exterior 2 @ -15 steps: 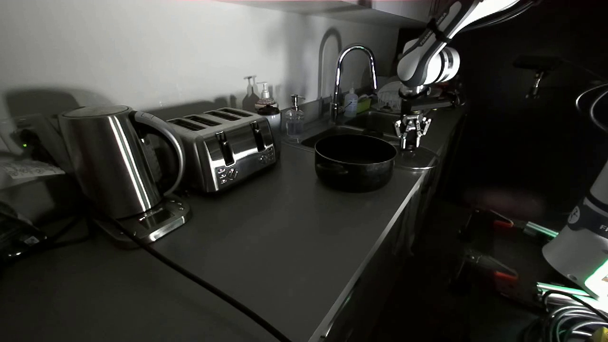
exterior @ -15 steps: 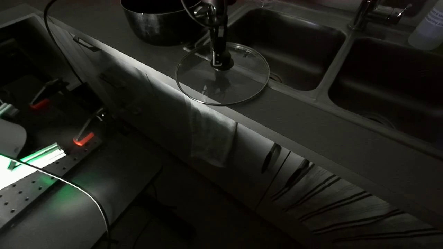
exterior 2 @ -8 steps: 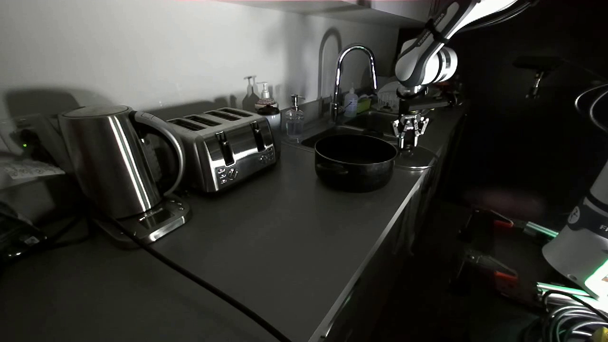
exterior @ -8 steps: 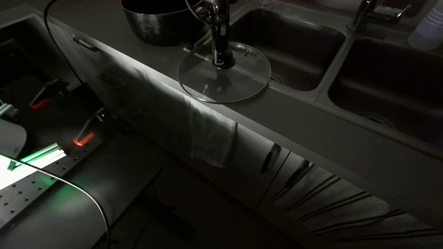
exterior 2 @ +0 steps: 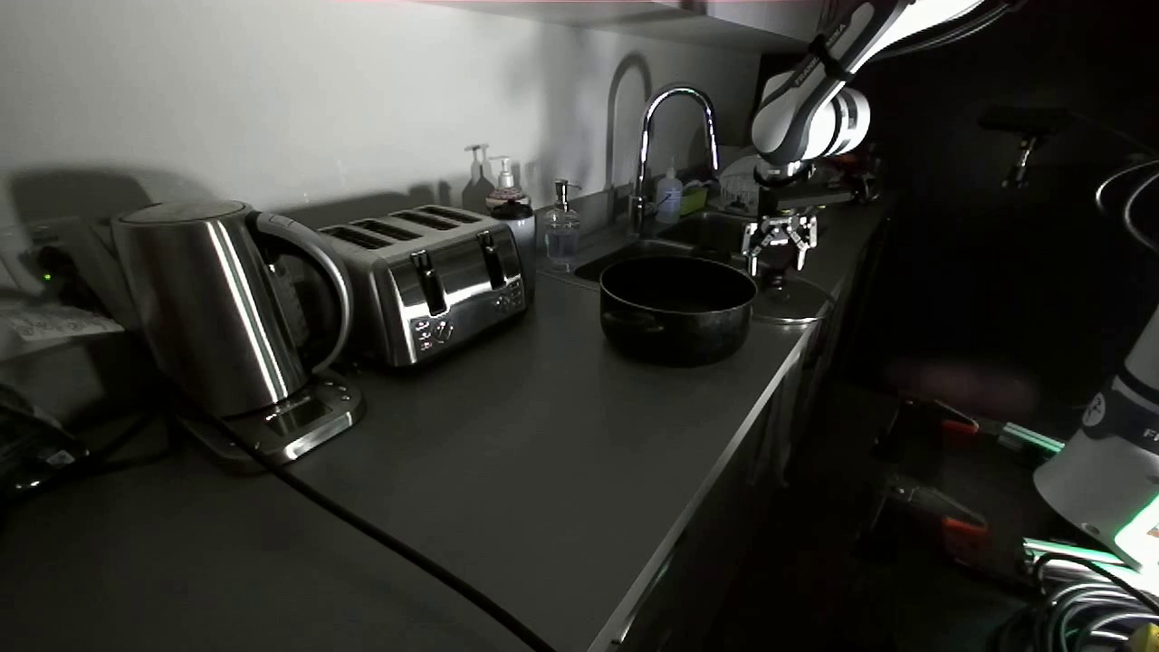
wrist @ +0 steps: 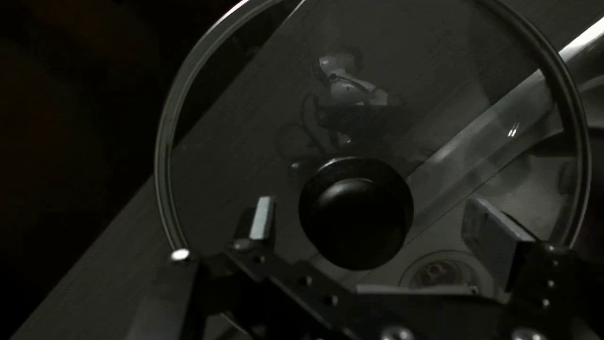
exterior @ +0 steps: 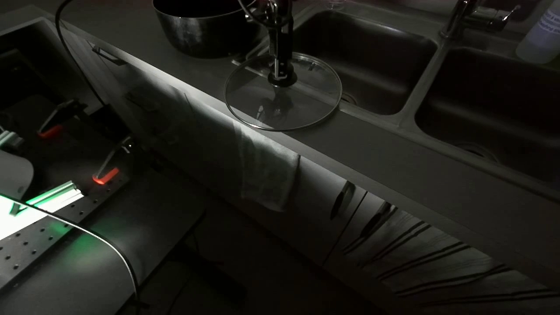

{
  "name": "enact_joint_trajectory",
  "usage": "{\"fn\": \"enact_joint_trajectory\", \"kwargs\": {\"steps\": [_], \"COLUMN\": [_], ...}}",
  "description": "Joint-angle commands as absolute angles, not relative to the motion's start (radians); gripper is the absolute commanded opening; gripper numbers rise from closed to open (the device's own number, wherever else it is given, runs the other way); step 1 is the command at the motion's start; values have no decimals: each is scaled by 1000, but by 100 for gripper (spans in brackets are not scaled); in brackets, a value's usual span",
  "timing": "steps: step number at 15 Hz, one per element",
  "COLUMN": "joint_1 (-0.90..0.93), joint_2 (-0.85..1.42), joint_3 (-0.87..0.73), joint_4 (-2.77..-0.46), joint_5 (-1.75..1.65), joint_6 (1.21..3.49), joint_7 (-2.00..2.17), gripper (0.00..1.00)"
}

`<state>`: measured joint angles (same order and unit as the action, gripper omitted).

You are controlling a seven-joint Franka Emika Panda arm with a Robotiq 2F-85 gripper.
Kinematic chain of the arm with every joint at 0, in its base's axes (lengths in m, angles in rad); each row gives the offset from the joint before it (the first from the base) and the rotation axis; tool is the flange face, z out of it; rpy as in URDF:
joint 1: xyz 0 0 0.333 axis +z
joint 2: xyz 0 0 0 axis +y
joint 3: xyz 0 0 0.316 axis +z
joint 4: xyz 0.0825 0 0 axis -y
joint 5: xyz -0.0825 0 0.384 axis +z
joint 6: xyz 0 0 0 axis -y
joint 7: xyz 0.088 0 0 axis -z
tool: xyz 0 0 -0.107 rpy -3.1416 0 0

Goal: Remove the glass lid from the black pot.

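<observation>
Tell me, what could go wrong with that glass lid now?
Two risks, as I judge it. The glass lid seems to jut past the front edge of the counter in the wrist view, so a bump might tip it off. The open gripper has its fingers on either side of the knob; moving sideways, they could catch it and drag the lid.

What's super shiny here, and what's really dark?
In an exterior view, glare streaks the kettle; in the wrist view, the glass lid carries a pale reflection, its knob nearly black; in an exterior view, the sink basins look very dark.
</observation>
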<state>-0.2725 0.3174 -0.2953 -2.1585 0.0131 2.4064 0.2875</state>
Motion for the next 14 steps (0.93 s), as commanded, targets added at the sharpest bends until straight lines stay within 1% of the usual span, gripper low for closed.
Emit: {"fn": "enact_joint_trajectory", "kwargs": {"steps": [1, 8, 14], "joint_1": [-260, -234, -222], "joint_2": [304, 174, -14], "joint_3": [-305, -302, -292], "joint_4": [-2167, -2261, -2408], "joint_5": [3, -26, -97], "joint_6": [2432, 2498, 2535], "joint_7": [290, 277, 269], "gripper": [100, 100, 100]}}
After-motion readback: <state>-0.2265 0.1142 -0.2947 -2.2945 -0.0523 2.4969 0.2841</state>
